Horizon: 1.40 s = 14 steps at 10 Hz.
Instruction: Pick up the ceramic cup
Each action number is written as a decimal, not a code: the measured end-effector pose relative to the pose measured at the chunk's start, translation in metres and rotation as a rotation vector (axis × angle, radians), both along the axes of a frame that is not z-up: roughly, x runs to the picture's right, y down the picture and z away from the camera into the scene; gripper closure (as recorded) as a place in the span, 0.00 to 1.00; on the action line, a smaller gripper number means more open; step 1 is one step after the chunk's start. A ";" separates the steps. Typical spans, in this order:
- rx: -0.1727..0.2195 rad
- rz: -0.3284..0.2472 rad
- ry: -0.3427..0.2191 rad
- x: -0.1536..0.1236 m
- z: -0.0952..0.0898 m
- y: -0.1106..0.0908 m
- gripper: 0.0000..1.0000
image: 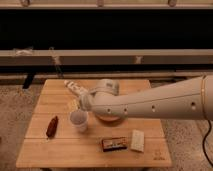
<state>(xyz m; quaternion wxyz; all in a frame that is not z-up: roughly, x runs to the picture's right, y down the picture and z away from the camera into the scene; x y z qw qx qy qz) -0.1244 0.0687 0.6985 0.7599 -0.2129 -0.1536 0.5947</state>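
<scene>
The ceramic cup [78, 120] is small and white with a pale inside. It stands upright on the wooden table [60, 150], left of centre. My gripper [76, 96] is at the end of the large white arm that reaches in from the right. It sits just behind and above the cup, close to its rim. The frame does not show any contact between them.
An orange-brown bowl [108, 119] sits right of the cup, mostly hidden under the arm. A dark red oblong item [51, 126] lies left of the cup. A dark packet [114, 144] and a white packet [137, 140] lie near the front edge. A rail and dark wall run behind the table.
</scene>
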 end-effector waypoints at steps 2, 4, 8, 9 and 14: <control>-0.005 -0.058 0.031 0.004 0.003 0.006 0.26; -0.045 -0.177 0.071 0.011 0.013 0.021 0.26; -0.114 -0.246 0.101 0.016 0.039 0.046 0.26; -0.128 -0.249 0.106 0.017 0.046 0.051 0.26; -0.172 -0.265 0.128 0.019 0.077 0.069 0.26</control>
